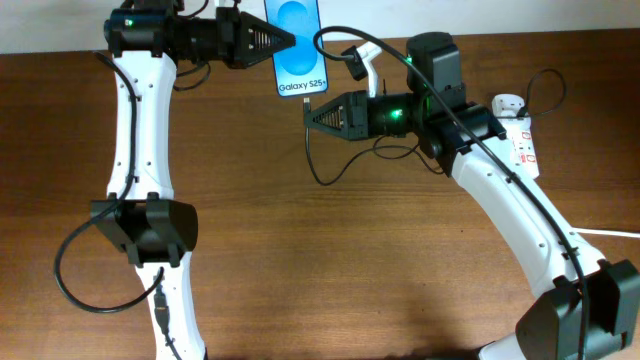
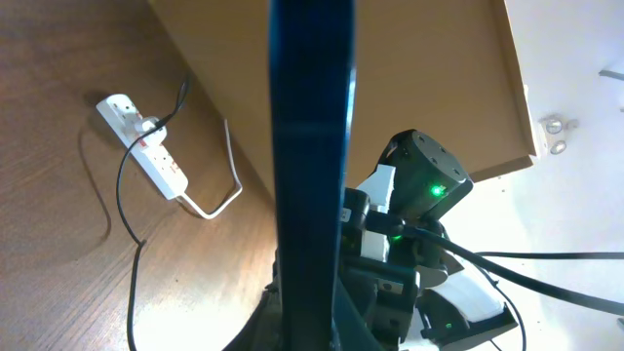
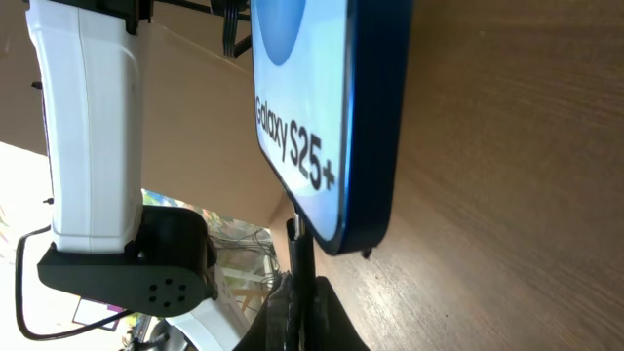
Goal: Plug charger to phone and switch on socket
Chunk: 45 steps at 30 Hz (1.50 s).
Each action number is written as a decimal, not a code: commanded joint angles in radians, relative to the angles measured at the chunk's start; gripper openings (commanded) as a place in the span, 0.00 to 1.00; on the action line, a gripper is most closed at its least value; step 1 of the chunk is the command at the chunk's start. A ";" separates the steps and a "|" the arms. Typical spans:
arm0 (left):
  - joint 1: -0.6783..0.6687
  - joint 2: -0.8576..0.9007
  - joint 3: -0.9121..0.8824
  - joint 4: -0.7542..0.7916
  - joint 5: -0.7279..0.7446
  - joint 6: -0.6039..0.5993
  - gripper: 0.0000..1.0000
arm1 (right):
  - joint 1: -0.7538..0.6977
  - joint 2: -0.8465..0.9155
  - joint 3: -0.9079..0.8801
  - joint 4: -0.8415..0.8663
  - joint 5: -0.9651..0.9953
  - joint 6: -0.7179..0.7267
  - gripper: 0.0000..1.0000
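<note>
The phone, blue screen reading "Galaxy S25+", is held above the table's far edge by my left gripper, which is shut on its side. In the left wrist view it shows edge-on between the jaws. My right gripper is shut on the charger's black connector, just below the phone's bottom edge; I cannot tell if they touch. The thin black cable loops down from it. The socket strip lies at the right with the white adapter in it.
The socket strip and its white cord also show in the left wrist view, with the right arm close behind the phone. The right arm's white link stands beyond the phone. The table's far edge is near.
</note>
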 commanded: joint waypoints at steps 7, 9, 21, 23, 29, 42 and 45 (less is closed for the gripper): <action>0.003 -0.008 0.008 0.003 0.055 -0.002 0.00 | 0.003 0.006 0.015 0.014 -0.024 0.027 0.04; 0.003 -0.008 0.008 0.002 0.055 -0.002 0.00 | 0.003 0.006 0.015 0.014 -0.024 0.027 0.04; -0.015 -0.008 0.008 0.003 0.055 0.015 0.00 | -0.006 0.006 0.015 0.021 -0.050 0.042 0.04; -0.015 -0.008 0.008 0.003 0.055 0.021 0.00 | -0.017 0.006 0.015 0.021 -0.076 0.042 0.04; -0.015 -0.008 0.008 -0.008 0.055 0.019 0.00 | -0.024 0.006 0.015 0.009 -0.063 0.042 0.04; -0.015 -0.008 0.008 -0.013 0.055 0.019 0.00 | 0.001 0.011 0.015 0.010 -0.014 0.046 0.04; -0.015 -0.008 0.008 -0.013 0.055 0.019 0.00 | 0.000 0.011 0.015 0.010 -0.008 0.046 0.04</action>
